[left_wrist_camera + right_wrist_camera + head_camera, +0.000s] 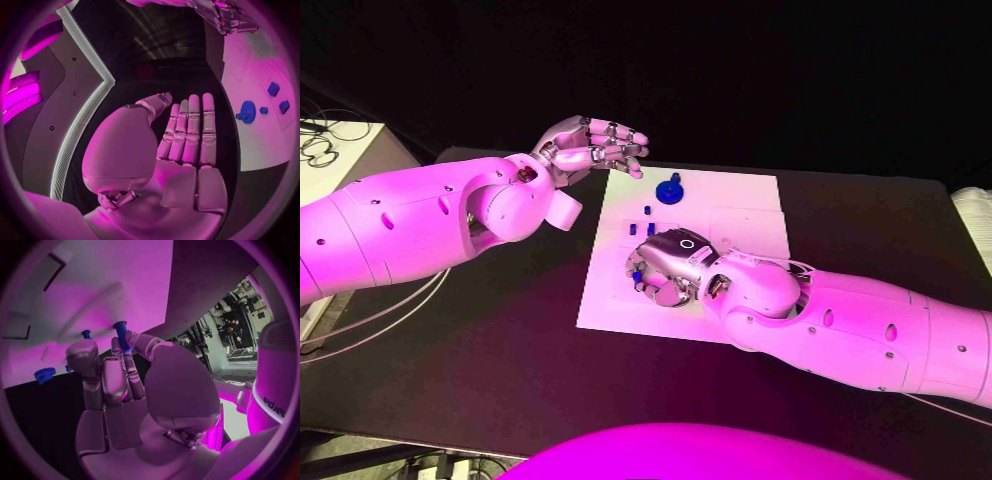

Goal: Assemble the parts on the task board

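Observation:
The white task board (733,205) lies in the middle of the black table. A round blue part (671,190) stands near its far edge, also seen as the round part (247,111). Small blue pegs (646,227) stand just before it. My right hand (669,270) rests low over the board's near left part. In the right wrist view it (119,375) pinches a blue peg (120,333) between thumb and finger. My left hand (593,145) hovers off the board's far left corner, palm tilted down, holding nothing. Its fingers (189,130) lie straight.
Another small peg (85,333) and the round part (45,374) stand on the board beyond the right hand. A white box with cables (329,150) sits at the table's far left. Bare black table (473,340) spreads left of the board.

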Action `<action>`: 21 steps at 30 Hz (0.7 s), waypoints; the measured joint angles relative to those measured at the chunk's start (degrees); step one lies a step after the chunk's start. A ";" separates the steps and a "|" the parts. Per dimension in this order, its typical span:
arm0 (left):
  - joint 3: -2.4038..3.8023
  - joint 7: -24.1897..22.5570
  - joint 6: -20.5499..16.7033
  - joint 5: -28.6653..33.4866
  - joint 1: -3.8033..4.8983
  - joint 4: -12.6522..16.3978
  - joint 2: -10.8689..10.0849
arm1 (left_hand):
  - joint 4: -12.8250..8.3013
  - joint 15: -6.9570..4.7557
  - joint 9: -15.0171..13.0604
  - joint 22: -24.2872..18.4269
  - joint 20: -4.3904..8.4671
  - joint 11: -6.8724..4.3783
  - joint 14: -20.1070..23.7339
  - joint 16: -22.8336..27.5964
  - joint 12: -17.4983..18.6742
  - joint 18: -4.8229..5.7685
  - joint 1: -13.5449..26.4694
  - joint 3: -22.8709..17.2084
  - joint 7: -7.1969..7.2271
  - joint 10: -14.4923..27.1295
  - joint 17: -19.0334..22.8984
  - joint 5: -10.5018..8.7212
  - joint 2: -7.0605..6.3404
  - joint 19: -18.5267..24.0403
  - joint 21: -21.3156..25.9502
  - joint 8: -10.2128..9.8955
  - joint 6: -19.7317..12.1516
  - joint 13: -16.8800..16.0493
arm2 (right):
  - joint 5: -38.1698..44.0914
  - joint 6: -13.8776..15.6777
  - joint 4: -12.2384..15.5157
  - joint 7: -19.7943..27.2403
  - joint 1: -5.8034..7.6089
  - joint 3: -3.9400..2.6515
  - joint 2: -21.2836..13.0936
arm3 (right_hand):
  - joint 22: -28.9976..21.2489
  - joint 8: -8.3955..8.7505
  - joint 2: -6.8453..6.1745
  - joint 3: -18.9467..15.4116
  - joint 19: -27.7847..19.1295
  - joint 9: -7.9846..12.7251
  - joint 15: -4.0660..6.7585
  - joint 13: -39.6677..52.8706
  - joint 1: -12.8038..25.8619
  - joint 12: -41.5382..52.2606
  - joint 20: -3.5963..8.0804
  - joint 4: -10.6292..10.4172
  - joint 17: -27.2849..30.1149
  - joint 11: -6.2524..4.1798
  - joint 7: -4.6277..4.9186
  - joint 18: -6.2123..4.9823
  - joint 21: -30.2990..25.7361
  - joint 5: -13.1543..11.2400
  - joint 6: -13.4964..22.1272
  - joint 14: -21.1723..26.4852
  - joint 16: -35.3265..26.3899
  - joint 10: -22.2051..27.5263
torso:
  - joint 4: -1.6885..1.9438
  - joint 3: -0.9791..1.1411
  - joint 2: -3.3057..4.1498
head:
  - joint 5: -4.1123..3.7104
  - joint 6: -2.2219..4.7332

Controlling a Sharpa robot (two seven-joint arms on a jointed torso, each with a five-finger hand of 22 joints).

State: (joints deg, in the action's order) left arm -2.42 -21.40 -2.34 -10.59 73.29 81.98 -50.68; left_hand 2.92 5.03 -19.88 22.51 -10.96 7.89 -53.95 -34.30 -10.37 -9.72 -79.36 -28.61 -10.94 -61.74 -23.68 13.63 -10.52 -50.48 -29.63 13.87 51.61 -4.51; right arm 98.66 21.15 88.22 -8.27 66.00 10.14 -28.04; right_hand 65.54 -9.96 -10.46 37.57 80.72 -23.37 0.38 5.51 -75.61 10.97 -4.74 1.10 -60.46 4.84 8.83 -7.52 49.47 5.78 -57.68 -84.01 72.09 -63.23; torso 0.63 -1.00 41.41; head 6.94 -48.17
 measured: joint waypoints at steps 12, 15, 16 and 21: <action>0.00 0.13 0.04 0.01 0.00 0.02 -0.10 | 0.16 0.00 0.00 -0.06 0.00 0.00 0.00 0.00 0.00 0.00 0.00 0.16 0.00 0.00 -0.06 0.00 0.00 0.00 0.25 0.00 0.00 0.00 | -1.89 0.64 -0.20 1.16 -0.32 0.38 -0.60 | -7.26 2.97 -2.76 -6.74 -5.27 1.00 -1.82 -1.65 0.45 -2.64 -1.94 -0.09 8.69 1.95 0.36 -0.93 -13.57 -0.05 4.49 4.95 -5.39 10.17 | -0.13 0.03 -0.09 | -0.02 0.39; 0.00 0.17 0.05 0.01 0.00 0.02 -0.11 | 0.16 0.00 0.00 -0.06 0.00 0.00 0.00 0.00 0.00 0.00 0.00 0.16 0.00 0.00 -0.06 0.00 0.00 0.00 0.25 0.00 0.00 0.00 | -2.12 1.23 -0.07 1.23 -0.32 0.38 -0.92 | -10.21 4.08 -1.44 -13.43 -7.13 1.53 -2.48 -1.52 -2.89 -0.89 -2.55 -1.07 11.62 2.53 0.18 -1.80 -19.01 0.34 5.81 7.45 -6.53 14.31 | -0.13 0.05 -0.07 | -0.11 0.43; 0.00 0.18 0.06 0.02 0.00 0.01 -0.12 | 0.16 0.00 0.00 -0.06 0.00 0.00 0.00 0.00 0.00 0.00 0.00 0.16 0.00 0.00 -0.06 0.00 0.00 0.00 0.25 0.00 0.00 0.00 | -2.18 1.54 0.05 1.26 -0.32 0.38 -1.04 | -10.75 4.33 -1.09 -15.20 -7.40 1.67 -2.54 -1.47 -3.70 -0.28 -2.67 -1.60 12.16 2.71 0.15 -1.81 -19.98 0.34 6.09 7.92 -6.71 15.06 | -0.13 0.06 -0.07 | -0.14 0.45; 0.00 0.23 0.09 0.02 0.00 -0.03 -0.12 | 0.16 0.00 0.00 -0.06 0.00 0.00 0.00 0.00 0.00 0.00 0.00 0.16 0.00 0.00 -0.05 0.00 0.00 0.00 0.24 0.00 0.00 0.00 | -2.35 3.10 1.05 1.42 -0.32 0.38 -1.94 | -12.29 5.32 -0.83 -21.99 -7.79 2.27 -3.15 -1.35 -8.74 3.22 -3.06 -6.19 14.43 3.24 -0.49 -1.81 -22.90 0.66 7.12 9.53 -6.71 19.06 | -0.11 0.09 -0.02 | -0.31 0.58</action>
State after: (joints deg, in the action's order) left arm -2.42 -21.17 -2.25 -10.57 73.29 81.95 -50.80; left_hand 3.08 5.03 -19.88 22.45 -10.96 7.89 -53.95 -34.30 -10.37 -9.72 -79.36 -28.45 -10.94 -61.74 -23.74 13.63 -10.52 -50.48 -29.39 13.87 51.61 -4.51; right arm 96.30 24.25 89.27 -6.85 65.68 10.52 -29.98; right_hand 53.24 -4.64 -11.29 15.58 72.93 -21.10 -2.77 4.16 -84.34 14.19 -7.80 -5.09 -46.03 8.08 8.34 -9.33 26.57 6.44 -50.56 -74.48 65.38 -44.17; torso 0.52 -0.91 41.39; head 6.62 -47.59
